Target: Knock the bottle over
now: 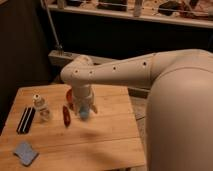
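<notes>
Camera view shows my gripper (pixel 84 106) well above the table (pixel 100 145), above a blue cup (pixel 84 114) — open or closed, I cannot tell. The bottle (pixel 42 107) stands upright toward the table's left side, apart from me, with a slim red object (pixel 66 115) between us. Step in hand: approach — no contact. As I judge it, the next move calls for a leftward sweep at bottle height.

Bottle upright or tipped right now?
Upright: the bottle stands on the table, white cap on top. The gripper hangs to its right, apart from it, near the blue cup.
</notes>
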Robot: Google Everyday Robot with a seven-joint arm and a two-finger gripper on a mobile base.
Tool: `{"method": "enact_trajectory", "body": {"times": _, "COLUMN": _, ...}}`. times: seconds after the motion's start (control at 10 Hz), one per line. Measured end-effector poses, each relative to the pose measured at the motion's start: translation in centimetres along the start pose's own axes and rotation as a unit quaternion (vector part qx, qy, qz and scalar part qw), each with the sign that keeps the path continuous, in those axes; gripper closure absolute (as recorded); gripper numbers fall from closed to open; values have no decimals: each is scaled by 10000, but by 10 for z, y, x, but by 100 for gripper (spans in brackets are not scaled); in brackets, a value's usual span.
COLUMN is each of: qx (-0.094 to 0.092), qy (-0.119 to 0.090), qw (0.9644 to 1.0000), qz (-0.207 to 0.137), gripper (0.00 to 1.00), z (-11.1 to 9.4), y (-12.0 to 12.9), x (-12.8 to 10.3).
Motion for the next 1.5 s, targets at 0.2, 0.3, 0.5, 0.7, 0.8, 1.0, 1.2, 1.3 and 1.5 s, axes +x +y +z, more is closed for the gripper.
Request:
{"method": "enact_trajectory", "body": {"times": 0.2, "qx": 0, "qy": 0, "qw": 10000, "qz": 0, "gripper": 35, "z": 0, "y": 0, "x": 0}}
{"method": "enact_trajectory", "body": {"times": 0.3, "qx": 0, "qy": 0, "qw": 10000, "qz": 0, "gripper": 35, "z": 0, "y": 0, "x": 0}}
{"method": "enact_trajectory", "body": {"times": 0.5, "qx": 0, "qy": 0, "qw": 10000, "qz": 0, "gripper": 35, "z": 0, "y": 0, "x": 0}}
{"method": "enact_trajectory", "body": {"times": 0.7, "qx": 2, "qy": -27, "qw": 10000, "qz": -64, "gripper": 35, "z": -1, "y": 1, "x": 0}}
{"method": "enact_trajectory", "body": {"times": 0.8, "qx": 8, "qy": -142, "qw": 9995, "qz": -295, "gripper": 35, "z": -3, "y": 10, "x": -5}}
{"method": "enact_trajectory", "body": {"times": 1.0, "qx": 28, "qy": -223, "qw": 9978, "qz": -619, "gripper": 35, "z": -8, "y": 30, "x": -6}}
{"method": "enact_trajectory", "body": {"times": 1.2, "qx": 62, "qy": -221, "qw": 9947, "qz": -999, "gripper": 35, "z": -11, "y": 56, "x": -4}}
{"method": "enact_trajectory", "body": {"times": 1.3, "qx": 65, "qy": -200, "qw": 9916, "qz": -1277, "gripper": 35, "z": -12, "y": 76, "x": -2}}
{"method": "enact_trajectory", "body": {"times": 1.5, "qx": 85, "qy": -161, "qw": 9839, "qz": -1778, "gripper": 38, "z": -10, "y": 110, "x": 3}}
